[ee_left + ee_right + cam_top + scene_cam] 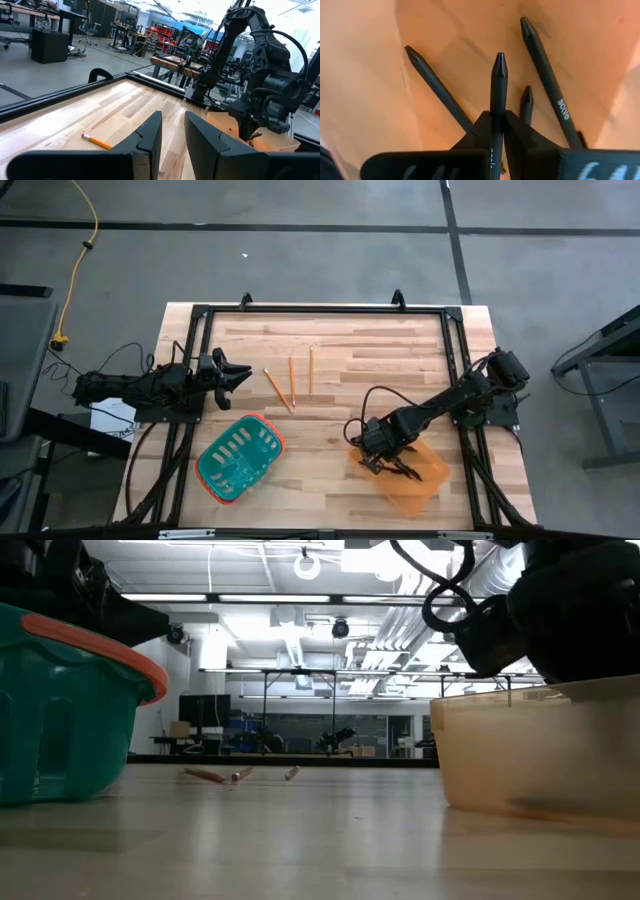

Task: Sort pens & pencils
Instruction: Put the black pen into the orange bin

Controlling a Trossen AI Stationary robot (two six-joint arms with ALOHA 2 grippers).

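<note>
Looking past my right gripper point(498, 131), I see it clenched on one thin black pen point(498, 90) inside the translucent orange plastic bin point(425, 490), three more black pens point(547, 80) lying beneath. Farther off, three orange-yellow wooden pencils point(291, 380) rest mid-table. My left gripper point(236, 374) waits, fingers slightly apart, holding nothing.

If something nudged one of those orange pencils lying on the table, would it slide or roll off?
The pencils lie flat and loose on smooth wood, so a sideways nudge would probably roll one a little; a push along its length would likelier slide it. They look thin and stiff, probably light. The left gripper waits beside them.
</note>
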